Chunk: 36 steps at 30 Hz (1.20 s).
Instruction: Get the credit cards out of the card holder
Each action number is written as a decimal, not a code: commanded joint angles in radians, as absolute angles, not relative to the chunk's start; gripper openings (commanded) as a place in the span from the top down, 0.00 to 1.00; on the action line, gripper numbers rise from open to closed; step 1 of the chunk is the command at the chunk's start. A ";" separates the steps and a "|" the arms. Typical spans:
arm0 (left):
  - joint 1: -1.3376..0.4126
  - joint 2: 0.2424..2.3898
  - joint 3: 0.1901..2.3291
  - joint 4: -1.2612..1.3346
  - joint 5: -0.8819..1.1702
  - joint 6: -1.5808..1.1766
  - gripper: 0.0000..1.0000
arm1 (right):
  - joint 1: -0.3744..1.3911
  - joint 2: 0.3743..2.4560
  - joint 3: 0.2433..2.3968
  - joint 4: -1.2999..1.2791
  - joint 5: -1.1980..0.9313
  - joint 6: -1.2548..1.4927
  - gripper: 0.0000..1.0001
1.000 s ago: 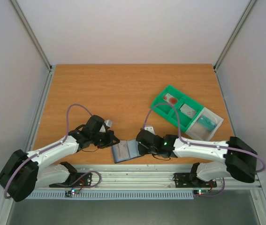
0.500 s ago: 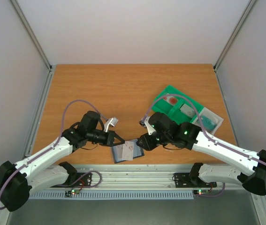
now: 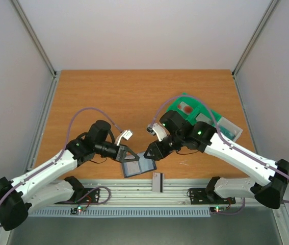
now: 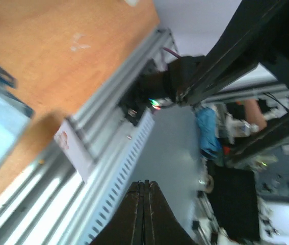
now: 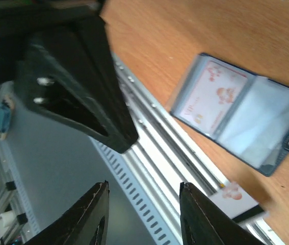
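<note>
Left hand (image 3: 132, 156) is pinched shut on nothing, my right hand (image 3: 149, 153) partly open and empty, both just over the holder (image 3: 136, 165), lying open at the counter's (image 3: 108, 97) near edge. One card (image 3: 157, 182) lies beyond that edge on the rail (image 3: 180, 185); another card (image 5: 215, 97) sits pocketed.

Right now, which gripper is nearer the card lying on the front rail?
Right. In the top view the right gripper is just behind the loose card, at the card holder's right edge; the left gripper is further off, behind and to its left.
</note>
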<state>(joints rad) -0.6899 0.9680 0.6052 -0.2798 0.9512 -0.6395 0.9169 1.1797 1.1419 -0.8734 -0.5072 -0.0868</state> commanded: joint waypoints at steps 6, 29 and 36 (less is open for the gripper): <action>-0.715 1.101 0.678 -0.441 0.640 -0.625 0.86 | 0.896 1.246 1.062 -0.924 -0.278 0.104 0.61; -1.072 1.413 0.595 -0.029 0.536 -0.964 0.54 | 0.926 0.963 0.559 -0.742 -0.248 0.658 0.43; -1.124 1.496 0.587 0.085 0.526 -1.036 0.53 | 0.936 0.959 0.455 -0.643 -0.246 0.678 0.47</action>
<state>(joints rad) -1.1038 1.4563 0.6014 -0.0521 0.5453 -0.9737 0.9260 0.9588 0.4950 -0.7368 -0.2337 0.6437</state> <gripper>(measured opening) 0.467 0.544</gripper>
